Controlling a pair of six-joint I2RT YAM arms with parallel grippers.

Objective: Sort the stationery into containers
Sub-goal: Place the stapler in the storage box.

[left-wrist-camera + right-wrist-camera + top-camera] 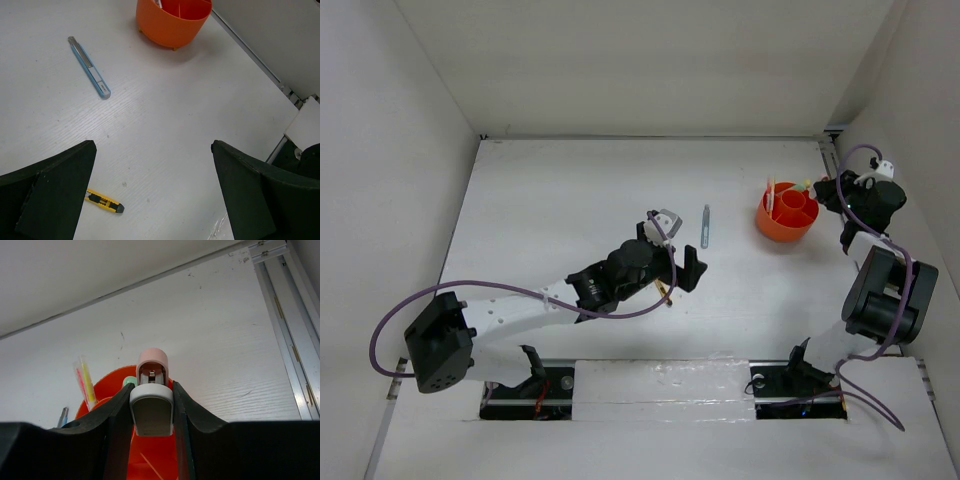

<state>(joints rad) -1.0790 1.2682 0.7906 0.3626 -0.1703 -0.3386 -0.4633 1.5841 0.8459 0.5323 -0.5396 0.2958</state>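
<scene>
You will find the small round bright orange plastic pot (pixel 787 214), divided into compartments, standing toward the right rear of the white bench (pixel 570 185). A yellow marker (pixel 86 382) stands upright in it, and a pale green cap (pixel 129 382) shows at its rim.

Directly over the pot, the right end effector (pixel 151 390) is clenched on a small grey-and-pink stationery piece (pixel 151 407). Its two black fingers (pixel 117 420) press both sides of the piece, and the pink end points outward past the fingertips.

Left of the pot and apart from it, a slim grey-blue utility knife lies flat on the bench.

Nearer the arm bases, a short yellow-black utility knife lies flat beside the left arm. In the left wrist view it sits just beside one finger, without contact.

The left end effector (pixel 680 255) is released, with its jaws spread wide and nothing between them. It hangs above the bench between the two loose utility knives and faces the pot.
</scene>
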